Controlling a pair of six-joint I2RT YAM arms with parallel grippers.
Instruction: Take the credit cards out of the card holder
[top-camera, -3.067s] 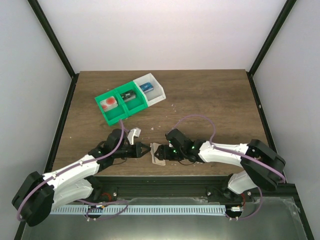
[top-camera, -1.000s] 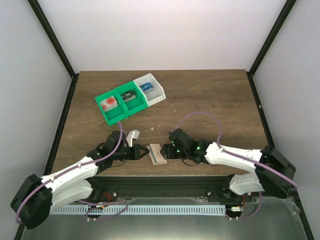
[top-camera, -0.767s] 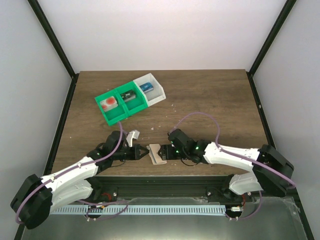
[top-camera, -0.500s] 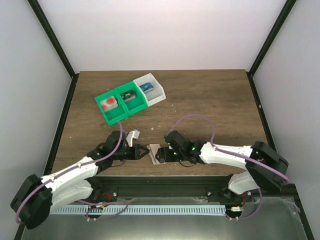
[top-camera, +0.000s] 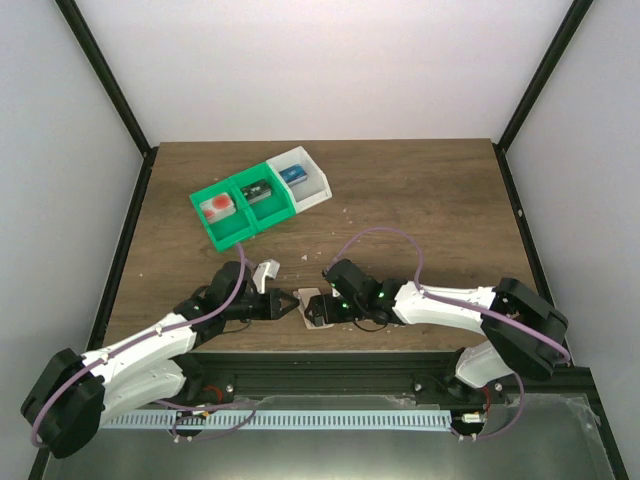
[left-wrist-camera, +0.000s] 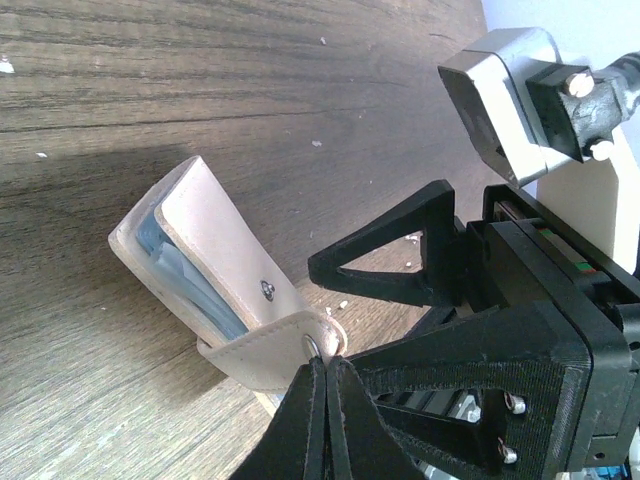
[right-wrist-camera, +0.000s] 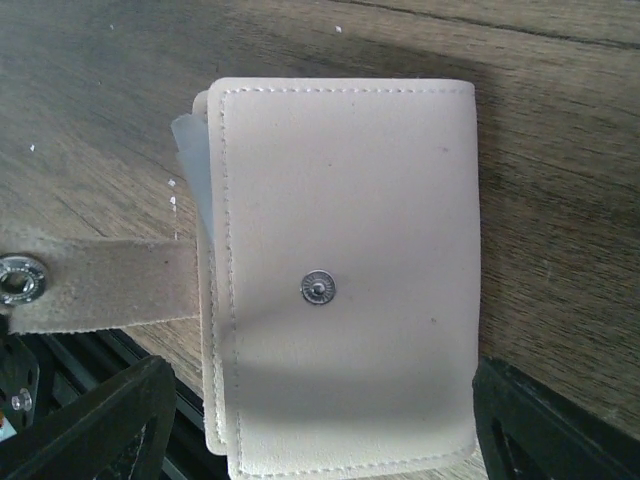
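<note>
Since a second ago, right tool (top-camera: 313, 308) was moved left over the card holder (right-wrist-camera: 340, 280), jaws spread wide, nothing gripped; left tool (left-wrist-camera: 318, 368) was clamped on the snap tab (right-wrist-camera: 100, 285), likely to anchor the holder on the counter (left-wrist-camera: 200, 80); credit cards (left-wrist-camera: 185, 275) were tucked inside, blue edges exposed

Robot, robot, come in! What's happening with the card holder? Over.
Left gripper shut on tab of card holder. Right gripper open above it. Credit cards inside, blue edges showing. Nothing blocking.

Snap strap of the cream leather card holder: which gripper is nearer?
Left. The left gripper is shut on the strap end; the right gripper is open above the card holder.
</note>
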